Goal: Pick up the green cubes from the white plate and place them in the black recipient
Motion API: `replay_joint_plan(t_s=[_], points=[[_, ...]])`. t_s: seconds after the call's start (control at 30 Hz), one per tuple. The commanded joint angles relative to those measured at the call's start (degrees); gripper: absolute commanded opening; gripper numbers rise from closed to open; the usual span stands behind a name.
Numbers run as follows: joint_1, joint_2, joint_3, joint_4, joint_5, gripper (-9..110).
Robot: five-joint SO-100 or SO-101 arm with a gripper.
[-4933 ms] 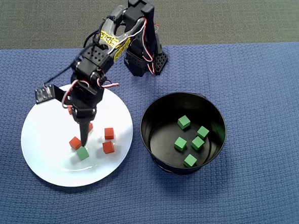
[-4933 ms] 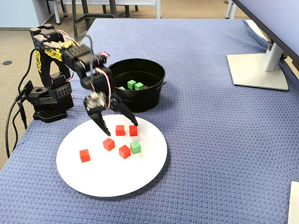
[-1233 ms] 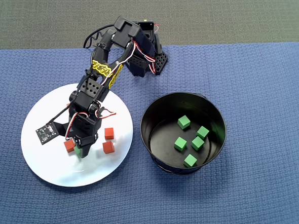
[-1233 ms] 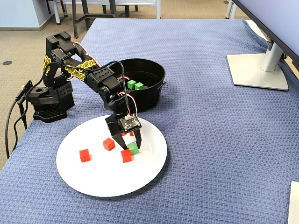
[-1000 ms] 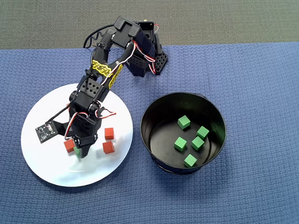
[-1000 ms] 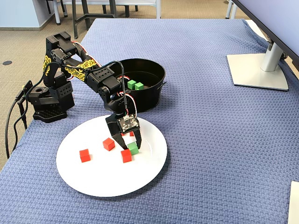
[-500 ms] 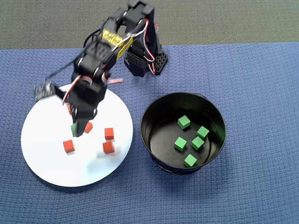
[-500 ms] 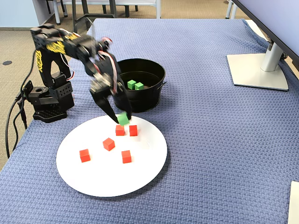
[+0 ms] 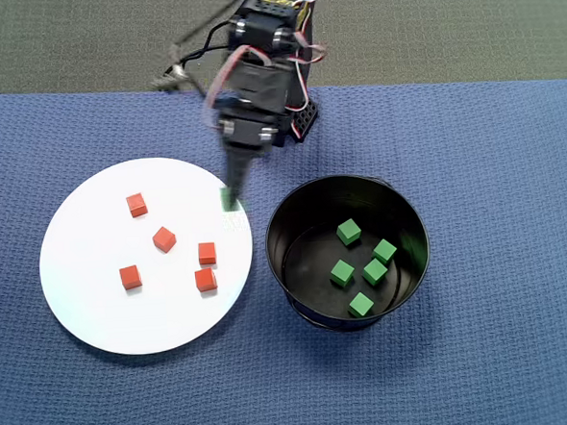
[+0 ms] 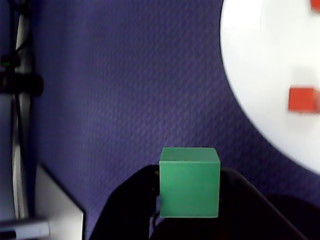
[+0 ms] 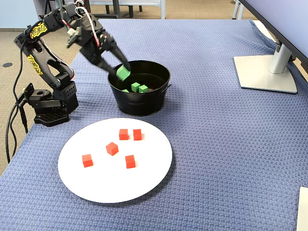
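My gripper [image 9: 231, 198] is shut on one green cube [image 9: 229, 202], held high in the air. The overhead view puts it over the right edge of the white plate [image 9: 92, 306], just left of the black recipient [image 9: 291, 239]. In the fixed view the held cube [image 11: 123, 73] hangs at the recipient's [image 11: 140, 104] near-left rim. The wrist view shows the cube [image 10: 190, 175] squeezed between both dark fingers, with blue cloth below and the plate [image 10: 265, 75] at the right. Several green cubes [image 9: 342, 271] lie inside the recipient. No green cube lies on the plate [image 11: 108, 185].
Several red-orange cubes [image 9: 164, 240] are scattered on the plate, also seen in the fixed view [image 11: 112, 148]. The arm's base [image 11: 49, 105] stands left of the recipient. A monitor stand [image 11: 267, 72] sits at the far right on the blue cloth.
The gripper closed on the green cube on the plate, lifted it, and has swung with it towards the black recipient. The red-orange cubes stay on the plate.
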Motion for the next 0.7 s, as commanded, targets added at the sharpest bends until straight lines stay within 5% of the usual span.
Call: replay_joint_plan(t_s=[0.0, 0.27, 0.4, 0.6, 0.67], points=[[-14.33, 2.2, 2.81, -1.58, 7.03, 0], [-28.83, -3.96, 4.57, -4.66, 13.27, 2], [-28.83, -3.87, 4.75, -3.87, 13.27, 33], [-23.12, -0.09, 4.75, -1.58, 8.96, 33], [-19.78, 2.99, 6.68, -0.88, 8.53, 22]])
